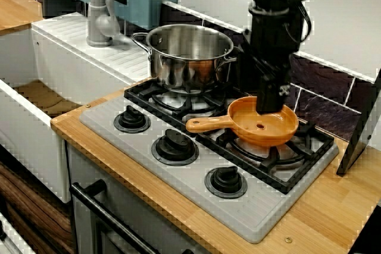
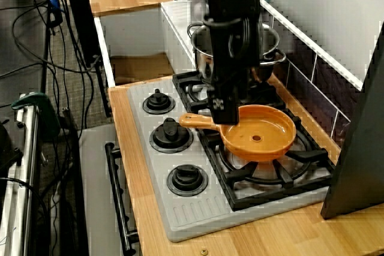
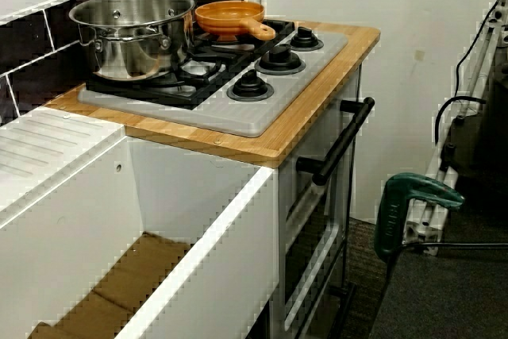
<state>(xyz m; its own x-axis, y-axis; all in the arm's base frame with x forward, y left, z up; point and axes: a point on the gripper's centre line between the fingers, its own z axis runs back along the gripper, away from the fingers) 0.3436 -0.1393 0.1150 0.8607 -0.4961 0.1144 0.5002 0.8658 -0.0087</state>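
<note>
Pan (image 1: 268,130) with handle toward the knobs (image 1: 174,145); claw (image 1: 269,109) at its rim, open.

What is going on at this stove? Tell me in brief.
A single black robot arm reaches down so that its gripper is low over an orange pan. The pan sits on one burner grate of the stove, its handle pointing toward the knobs. The jaws are open, but it cannot be told whether they touch the pan's rim. A steel pot stands on the other burner.
</note>
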